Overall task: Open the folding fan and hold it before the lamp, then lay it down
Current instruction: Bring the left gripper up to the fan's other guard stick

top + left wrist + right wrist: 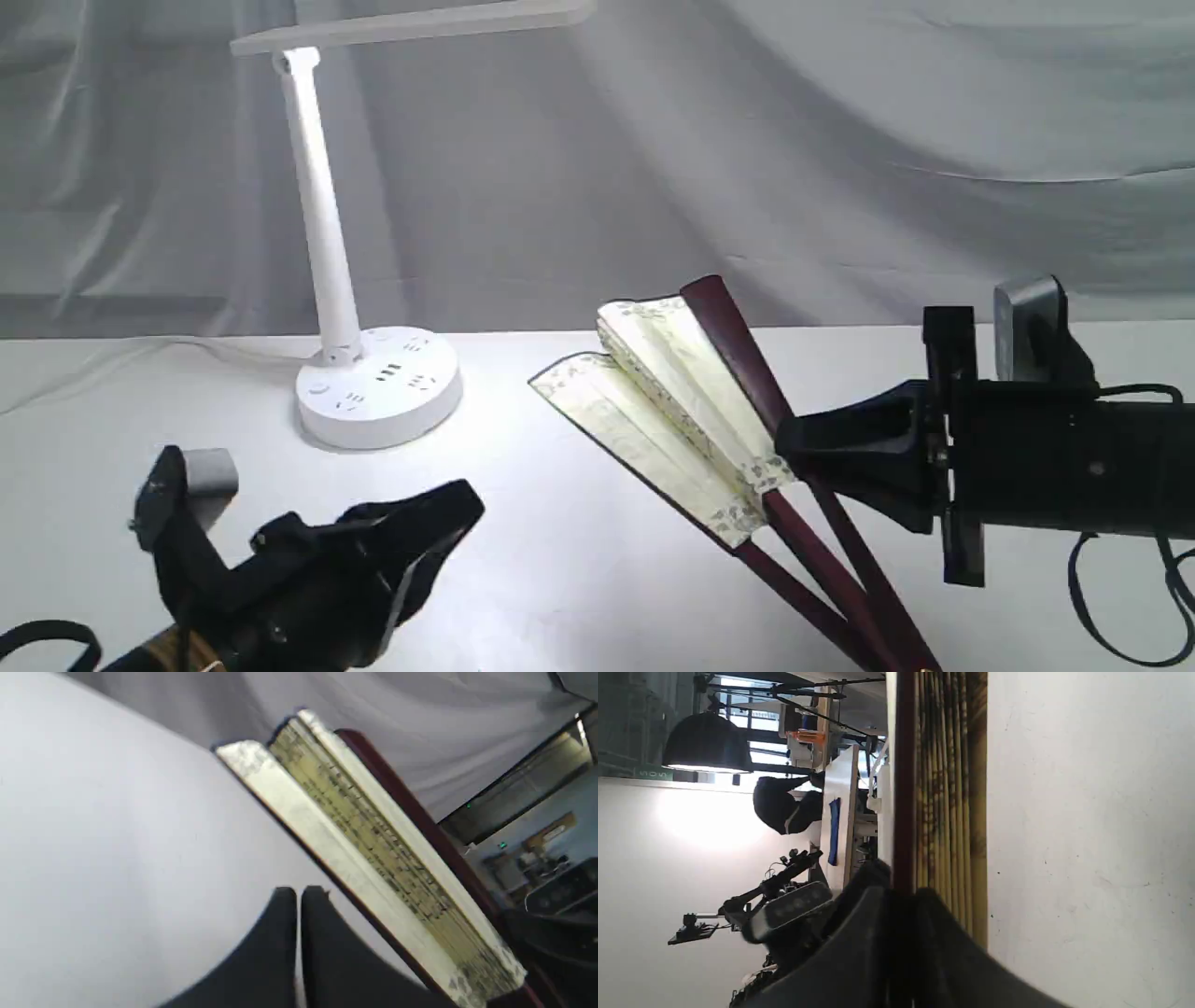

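The folding fan stands tilted at centre right, only slightly spread, with its cream pleats bunched between dark maroon guards. My right gripper is shut on the upper guard near the leaf's lower end. In the right wrist view the fingers pinch that maroon guard beside the pleats. My left gripper hovers low at the front left, shut and empty, apart from the fan. Its closed fingertips point toward the fan. The white lamp stands at the back left, unlit.
The lamp's round base with sockets rests on the white table. Its flat head reaches right along the top. A grey cloth backdrop hangs behind. A thin cable trails left from the base.
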Robot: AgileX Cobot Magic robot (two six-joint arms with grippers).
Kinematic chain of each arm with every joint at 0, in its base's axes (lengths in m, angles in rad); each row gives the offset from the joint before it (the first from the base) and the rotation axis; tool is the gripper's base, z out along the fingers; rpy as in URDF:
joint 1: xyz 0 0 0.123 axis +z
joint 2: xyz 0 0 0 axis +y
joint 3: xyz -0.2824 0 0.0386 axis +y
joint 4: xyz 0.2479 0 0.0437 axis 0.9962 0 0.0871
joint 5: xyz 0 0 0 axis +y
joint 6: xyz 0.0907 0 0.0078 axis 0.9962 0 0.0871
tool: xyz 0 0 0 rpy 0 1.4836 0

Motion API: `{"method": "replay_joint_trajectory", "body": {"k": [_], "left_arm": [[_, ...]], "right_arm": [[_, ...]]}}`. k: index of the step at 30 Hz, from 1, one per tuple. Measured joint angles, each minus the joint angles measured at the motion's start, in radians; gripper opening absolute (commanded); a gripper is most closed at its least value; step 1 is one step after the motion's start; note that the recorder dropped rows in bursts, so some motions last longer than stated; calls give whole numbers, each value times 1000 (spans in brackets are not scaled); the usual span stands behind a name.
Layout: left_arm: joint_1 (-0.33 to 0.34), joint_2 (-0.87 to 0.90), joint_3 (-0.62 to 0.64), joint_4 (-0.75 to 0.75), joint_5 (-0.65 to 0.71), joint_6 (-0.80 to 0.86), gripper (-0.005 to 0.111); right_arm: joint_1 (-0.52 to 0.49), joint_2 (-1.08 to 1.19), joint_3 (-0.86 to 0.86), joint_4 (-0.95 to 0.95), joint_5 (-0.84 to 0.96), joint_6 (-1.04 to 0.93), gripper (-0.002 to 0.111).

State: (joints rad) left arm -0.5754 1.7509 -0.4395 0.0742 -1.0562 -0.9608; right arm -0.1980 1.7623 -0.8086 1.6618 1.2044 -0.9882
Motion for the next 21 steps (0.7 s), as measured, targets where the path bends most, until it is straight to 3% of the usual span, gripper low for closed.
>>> {"method": "replay_joint_trajectory", "body": {"k": [4, 9, 12, 21], "left_arm": [[0, 95, -59, 79, 0, -214, 14], [0, 183, -147, 192, -38, -400, 43], [0, 218, -187, 223, -97, -455, 53], [0, 297, -266, 232, -152, -661, 54]], "right_arm": [[0, 0, 0, 0, 0, -5, 0], [0, 0, 0, -1, 0, -17, 0], [0, 0, 0, -2, 0, -26, 0], [0, 0, 0, -3, 0, -41, 0]]}}
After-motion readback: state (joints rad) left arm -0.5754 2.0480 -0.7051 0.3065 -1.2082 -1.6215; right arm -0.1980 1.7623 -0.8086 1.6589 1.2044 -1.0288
